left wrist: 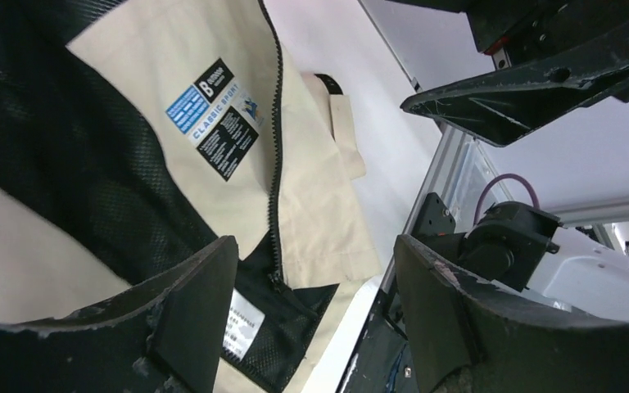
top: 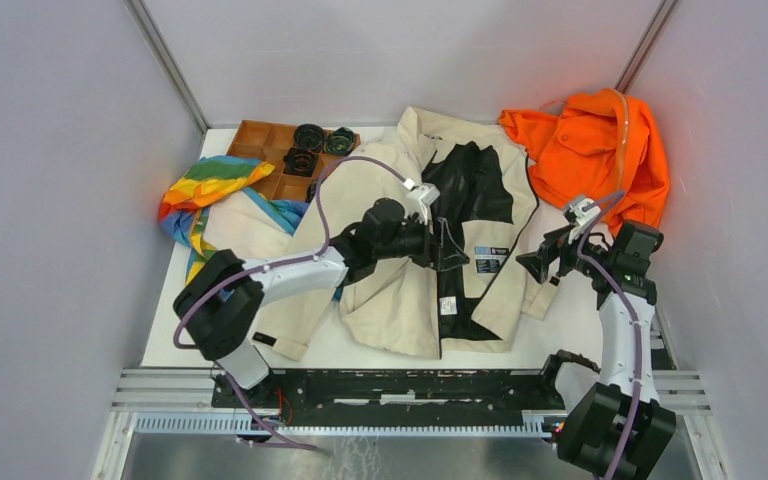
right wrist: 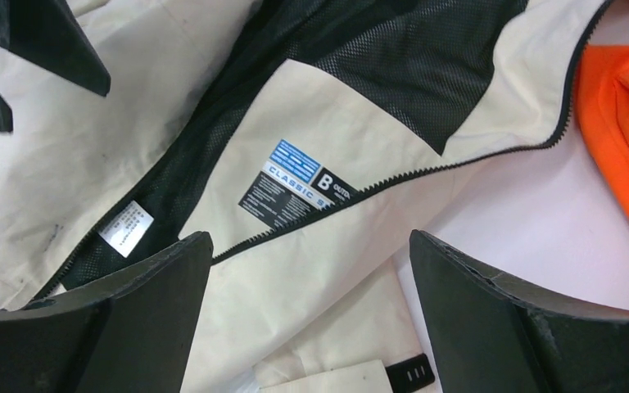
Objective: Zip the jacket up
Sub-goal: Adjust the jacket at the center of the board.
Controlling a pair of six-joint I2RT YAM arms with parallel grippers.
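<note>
Beige jacket [top: 390, 300] lies open mid-table, its zipper [left wrist: 276, 164] running from far edge toward near edge. My left gripper [top: 448, 245] hovers just above it, jaws apart and empty. My right gripper [top: 537, 264], also spread, sits beside the right flap.

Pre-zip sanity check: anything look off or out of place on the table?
Yes. The jacket lies unzipped with one front panel flipped open, black lining and labels facing up, so the zipper halves sit apart. Its sleeve also overlaps the rainbow cloth at the left.
</note>
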